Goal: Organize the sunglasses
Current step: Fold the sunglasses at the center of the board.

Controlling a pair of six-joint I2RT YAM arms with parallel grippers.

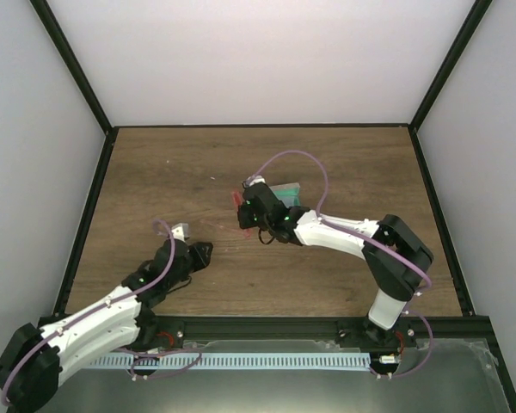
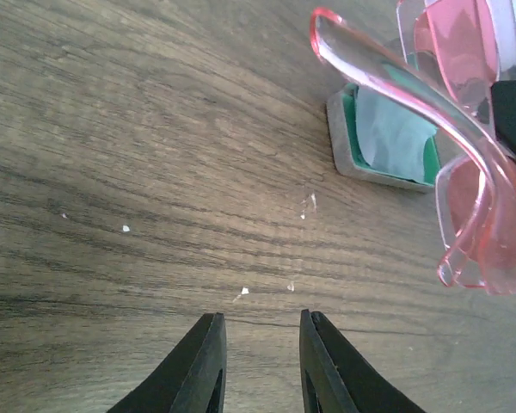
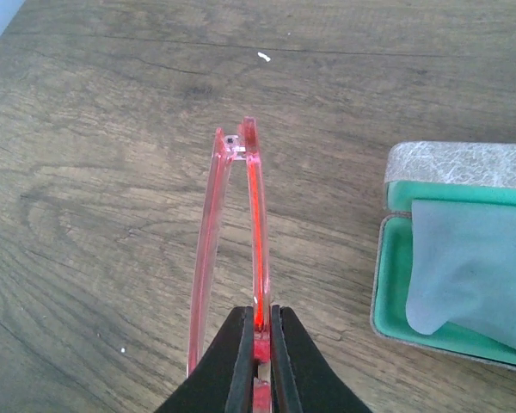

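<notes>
The right gripper was pinched tight on the sunglasses, clamping one thin red bar near its near end. The pair hung off the surface, just beside the open case. In the right wrist view two red bars met at a hinge at the far end and lay nearly closed on each other, though whether the pair was fully folded could not be told. The cloth lay inside the case over part of the green lining. The left gripper hovered low over bare wood with a narrow gap between its jaws and nothing in it. The step in hand was probably bringing the left gripper to the held pair, to fold or take one of its arms. To set the pair into the case afterwards, the right arm would need to carry the pair sideways over the lining and turn it to run along the case's length. It should lower until the frame rested before letting go, since a frame held at one end would likely swing or tip. The left gripper could steady the case rim, or shift the cloth if it blocked the seat.
</notes>
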